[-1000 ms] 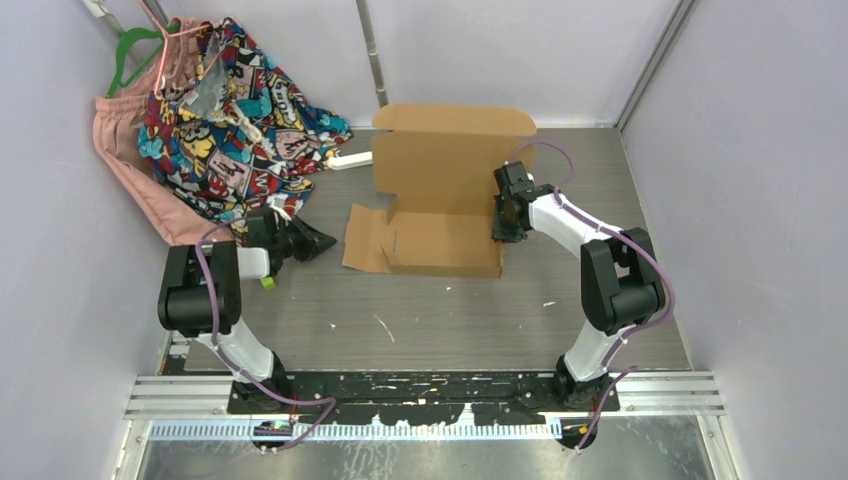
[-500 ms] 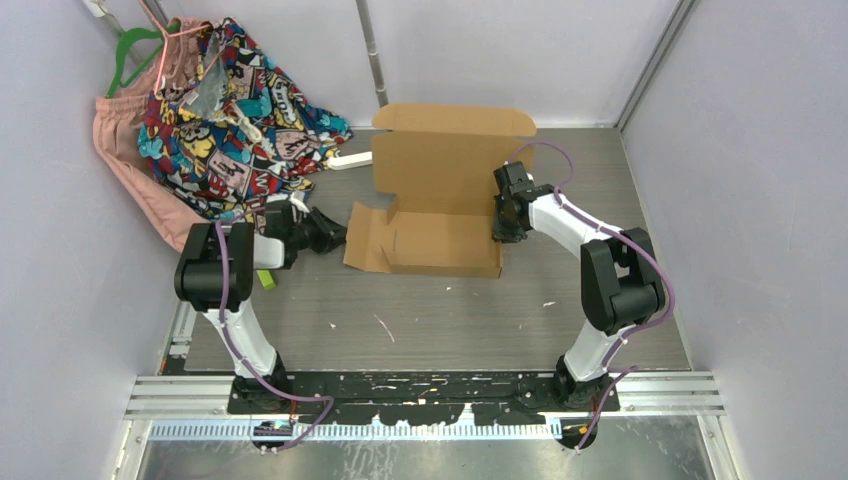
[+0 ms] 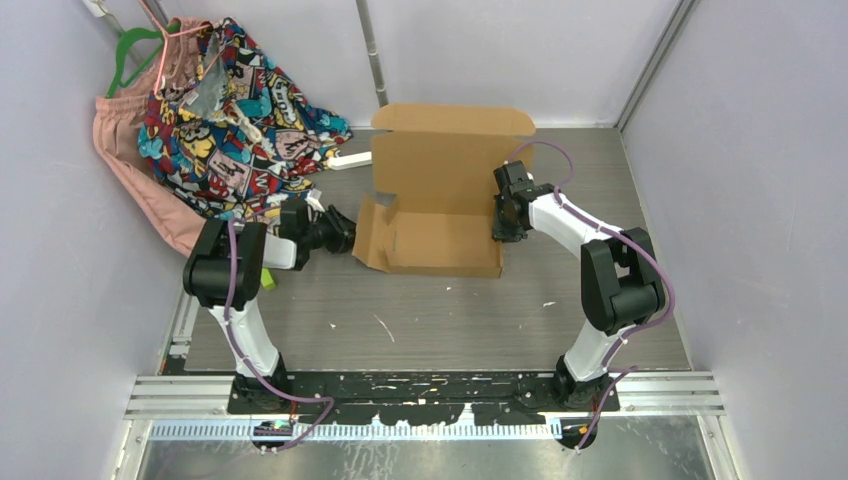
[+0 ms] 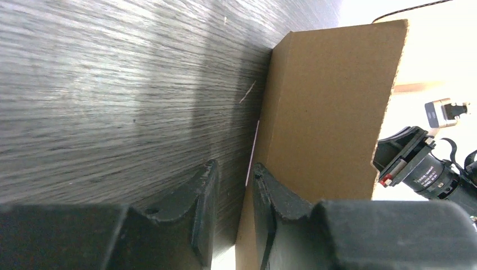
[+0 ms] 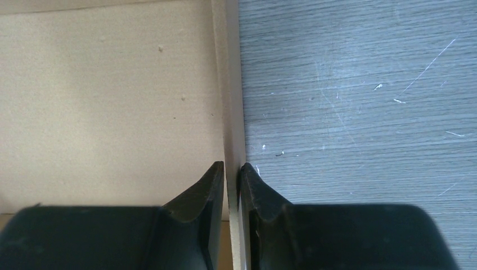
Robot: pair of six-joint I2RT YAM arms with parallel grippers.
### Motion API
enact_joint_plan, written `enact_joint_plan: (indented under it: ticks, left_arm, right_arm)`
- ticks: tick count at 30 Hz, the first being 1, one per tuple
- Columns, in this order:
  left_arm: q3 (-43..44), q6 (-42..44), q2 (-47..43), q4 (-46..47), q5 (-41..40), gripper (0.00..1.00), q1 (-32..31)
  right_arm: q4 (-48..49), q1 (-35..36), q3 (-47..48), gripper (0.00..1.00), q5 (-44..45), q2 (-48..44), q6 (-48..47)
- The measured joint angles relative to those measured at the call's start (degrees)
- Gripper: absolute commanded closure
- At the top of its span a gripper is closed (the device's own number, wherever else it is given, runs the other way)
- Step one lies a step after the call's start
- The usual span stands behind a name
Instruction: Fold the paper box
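Observation:
The paper box (image 3: 440,240) is a brown cardboard sheet, partly folded, in the middle of the table. Its back panel (image 3: 450,160) stands upright and its left flap (image 3: 368,235) is tilted up. My left gripper (image 3: 345,235) lies low at that flap. In the left wrist view the left gripper (image 4: 232,169) is open by a narrow gap, and the paper box's flap (image 4: 326,112) stands against its right finger. My right gripper (image 3: 503,215) is at the box's right side. The right wrist view shows the right gripper (image 5: 232,166) slightly open around the thin upright cardboard wall (image 5: 228,84).
A heap of patterned clothes (image 3: 240,110), a pink garment (image 3: 130,150) and a green hanger (image 3: 135,45) fill the back left corner. A white object (image 3: 350,160) lies behind the box. A small green piece (image 3: 268,281) sits by the left arm. Enclosure walls stand close around.
My left arm has swung right to the box's left flap, which has risen from flat to tilted up. The left jaws have parted a little. The right arm has not moved.

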Motion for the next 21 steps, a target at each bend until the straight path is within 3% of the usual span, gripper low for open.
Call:
enact_joint_plan:
  ticks: [21]
  left_arm:
    - [2.6,-1.4,-4.9,-2.6,-0.4,0.64,-3.9]
  right_arm:
    - [0.0,0.4,0.0,0.77,0.0,0.0,0.0]
